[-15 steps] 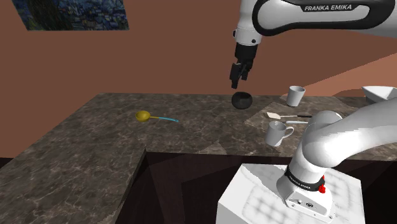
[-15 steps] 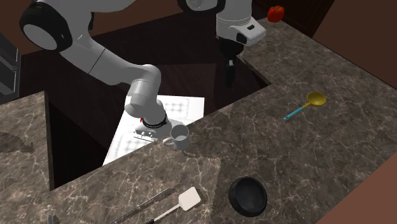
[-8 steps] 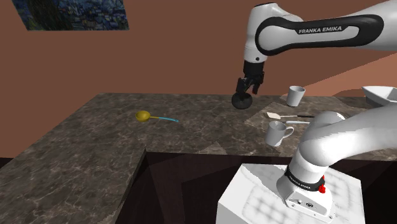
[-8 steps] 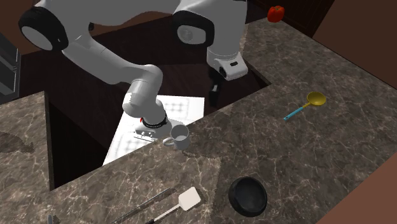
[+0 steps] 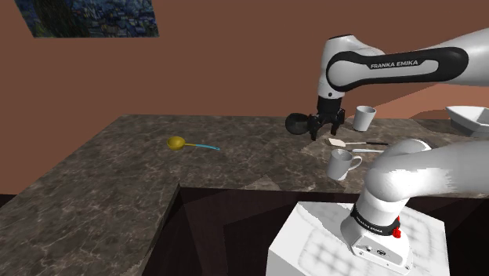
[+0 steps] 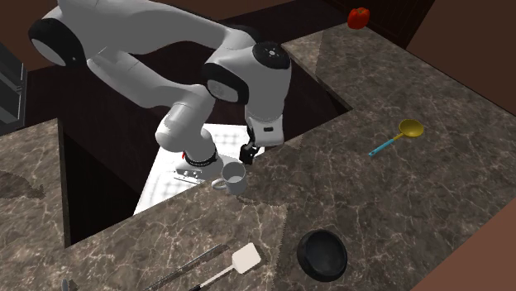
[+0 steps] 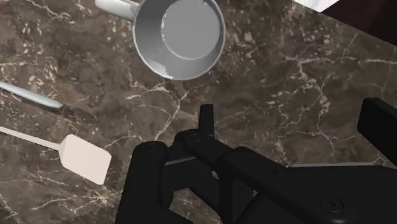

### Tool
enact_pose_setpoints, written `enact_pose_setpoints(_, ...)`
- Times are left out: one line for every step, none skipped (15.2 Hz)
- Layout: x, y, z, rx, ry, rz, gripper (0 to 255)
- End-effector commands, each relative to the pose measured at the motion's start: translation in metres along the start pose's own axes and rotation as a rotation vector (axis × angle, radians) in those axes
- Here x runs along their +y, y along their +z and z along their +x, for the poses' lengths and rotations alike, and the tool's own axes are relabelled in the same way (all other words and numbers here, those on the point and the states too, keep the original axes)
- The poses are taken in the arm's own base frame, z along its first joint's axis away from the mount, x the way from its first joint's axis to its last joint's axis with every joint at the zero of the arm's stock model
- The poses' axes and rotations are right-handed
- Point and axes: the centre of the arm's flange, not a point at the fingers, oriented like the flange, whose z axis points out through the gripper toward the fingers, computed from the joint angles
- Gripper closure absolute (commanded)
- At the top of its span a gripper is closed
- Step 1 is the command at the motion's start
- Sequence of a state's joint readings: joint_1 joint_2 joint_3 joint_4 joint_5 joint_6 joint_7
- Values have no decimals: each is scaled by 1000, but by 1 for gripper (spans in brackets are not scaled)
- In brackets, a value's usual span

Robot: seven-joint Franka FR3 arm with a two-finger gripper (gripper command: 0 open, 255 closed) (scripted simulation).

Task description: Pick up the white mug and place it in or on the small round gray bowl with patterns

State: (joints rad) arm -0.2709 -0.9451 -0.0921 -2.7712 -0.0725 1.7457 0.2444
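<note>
The white mug (image 5: 341, 165) stands upright near the counter's front edge, its handle pointing to the shoulder view's right. My gripper (image 5: 327, 127) hangs open a little above the counter, behind and above that mug, holding nothing. In the second exterior view the gripper (image 6: 246, 155) is just up and right of the mug (image 6: 233, 178). Seen from the wrist, the mug (image 7: 179, 35) shows its open mouth ahead of the gripper (image 7: 292, 121), outside the fingers. The small round dark bowl (image 5: 298, 123) sits farther back; it also lies near the second exterior view's lower edge (image 6: 322, 254).
A second white mug (image 5: 363, 118) stands at the back. A white spatula (image 5: 345, 143) and a long utensil (image 7: 32, 95) lie between mug and bowl. A yellow spoon (image 5: 176, 143) lies to the shoulder view's left. A white bowl (image 5: 469, 116) sits at far right.
The hand has come down and swung toward the shoulder view's right, from high over the dark bowl to low above the counter near the front mug. Nothing on the counter has moved.
</note>
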Motion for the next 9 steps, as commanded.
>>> enact_pose_setpoints(14,22,-7,-24,75,5,0)
enact_pose_setpoints(21,32,-11,-36,112,8,0)
enact_pose_setpoints(28,42,-15,-47,148,10,0)
enact_pose_setpoints(35,52,-20,-59,185,13,0)
enact_pose_setpoints(38,57,-23,-65,205,14,0)
enact_pose_setpoints(38,62,-23,-65,205,14,0)
enact_pose_setpoints(38,68,-24,-65,205,14,0)
enact_pose_setpoints(38,73,-24,-65,205,14,0)
enact_pose_setpoints(38,78,-24,-65,205,14,0)
